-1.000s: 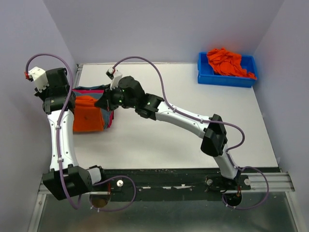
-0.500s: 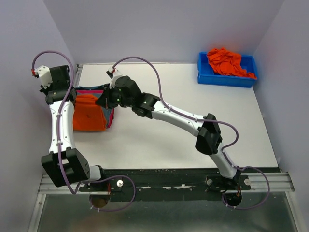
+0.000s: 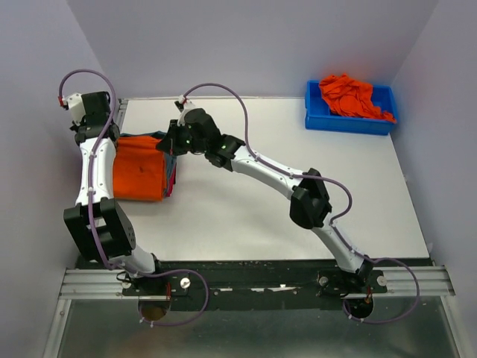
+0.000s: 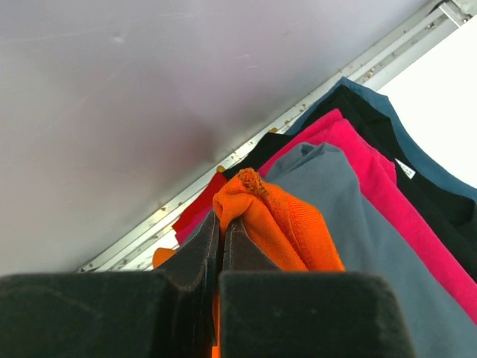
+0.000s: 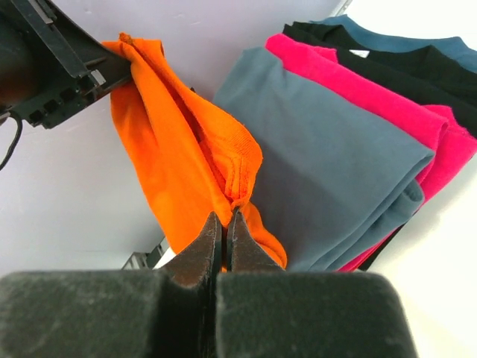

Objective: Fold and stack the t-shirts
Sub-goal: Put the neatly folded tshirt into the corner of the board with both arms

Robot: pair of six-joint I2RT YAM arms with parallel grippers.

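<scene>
A folded orange t-shirt (image 3: 139, 167) lies over a stack at the table's far left, held at both far corners. My left gripper (image 3: 110, 140) is shut on its left corner (image 4: 246, 195); my right gripper (image 3: 168, 142) is shut on its right corner (image 5: 240, 195). The wrist views show the stack below it: a grey-blue shirt (image 5: 335, 153) on top, then a red-pink shirt (image 5: 373, 88), a black one (image 5: 417, 60) and a dark teal one (image 4: 417, 149). More orange shirts (image 3: 350, 95) lie crumpled in the blue bin (image 3: 350, 122).
The blue bin stands at the far right corner. The left wall (image 4: 149, 89) and the table's metal edge rail (image 4: 246, 153) run close beside the stack. Bare white tabletop (image 3: 298, 142) lies between the stack and the bin.
Both grippers moved toward the far edge, drawing the orange shirt out flatter over the stack. The left arm moved slightly away from the left wall.
</scene>
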